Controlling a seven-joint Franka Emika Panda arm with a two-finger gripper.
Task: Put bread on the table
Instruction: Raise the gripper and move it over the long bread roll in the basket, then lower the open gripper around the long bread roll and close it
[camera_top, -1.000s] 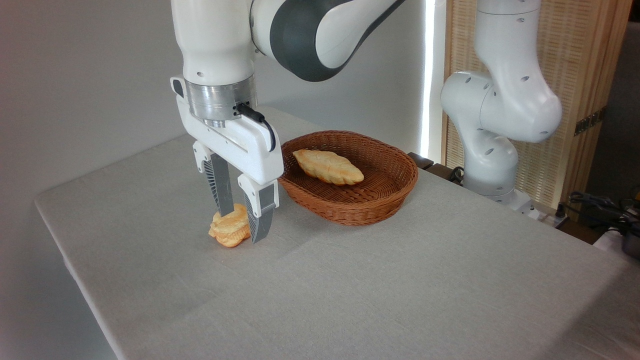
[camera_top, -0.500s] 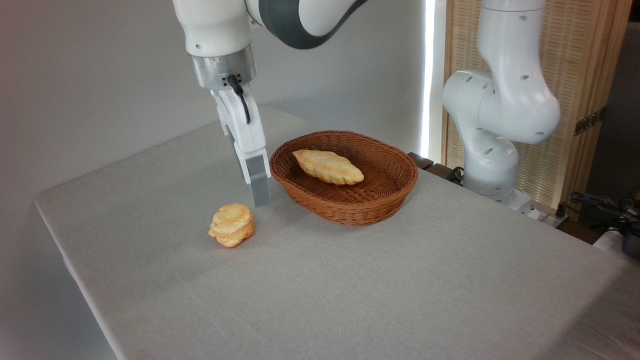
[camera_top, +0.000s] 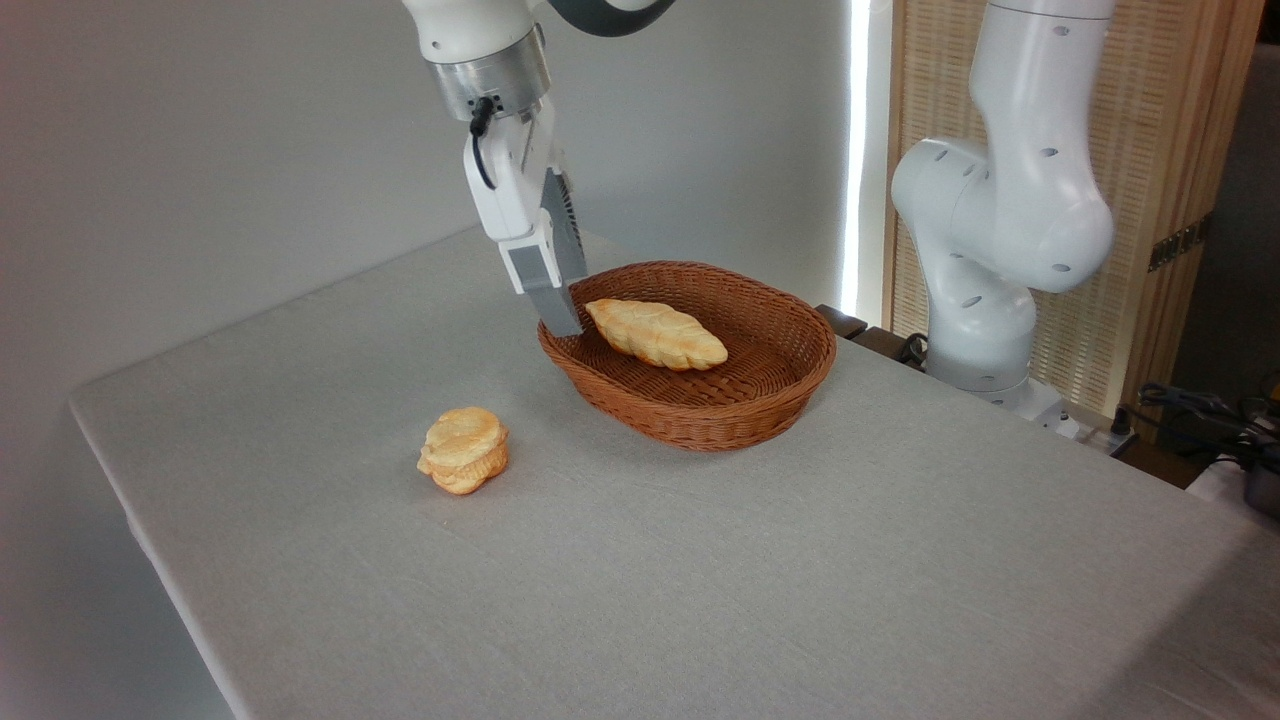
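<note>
Now bun (camera_top: 463, 450) sat on counter (camera_top: 800, 560); loaf (camera_top: 656, 333) in basket (camera_top: 720, 415); end effector (camera_top: 563, 322) over basket rim, empty, jaws open, exact gap unclear.

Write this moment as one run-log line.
gripper: empty, above basket left rim | bun: on table | loaf: in basket

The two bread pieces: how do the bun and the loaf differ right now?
The round bun lies on the grey table; the long loaf lies in the wicker basket. The bun is small and layered; the loaf is longer, leaf-shaped and ridged. Both are glossy golden-orange, and neither is held.
</note>
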